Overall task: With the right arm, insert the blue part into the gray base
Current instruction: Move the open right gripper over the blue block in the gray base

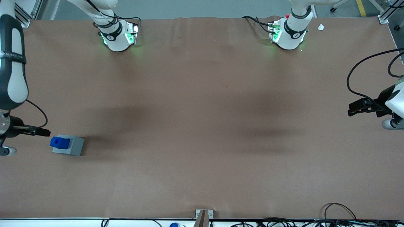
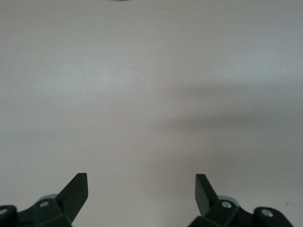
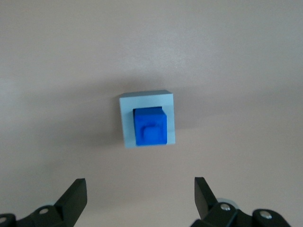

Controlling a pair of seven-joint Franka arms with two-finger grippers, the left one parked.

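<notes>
Evidently near the end of the job. Nearest the front camera, toward the working arm's end of the table (image 1: 202,176): the gray base (image 1: 75,147) (image 3: 124,124), flat on the brown surface. In the base's socket: the blue part (image 1: 58,142) (image 3: 150,127), standing proud of the base's top face, square to its edges, off-centre toward one side of it. Looks seated, though cannot tell how deep from either view. Well above the base, and clear of it: the gripper (image 1: 44,132) (image 3: 138,182) of the right arm (image 1: 12,69), fingers (image 3: 78,189) spread wide, holding nothing, touching neither base nor part. To finish well: keep the fingers apart and stay clear of the base, so as not to clip the protruding block or nudge the base sideways. Check for a level top on the part against the base's rim; if tilted, come down over the base's centre and press gently, squarely, without side load.
</notes>
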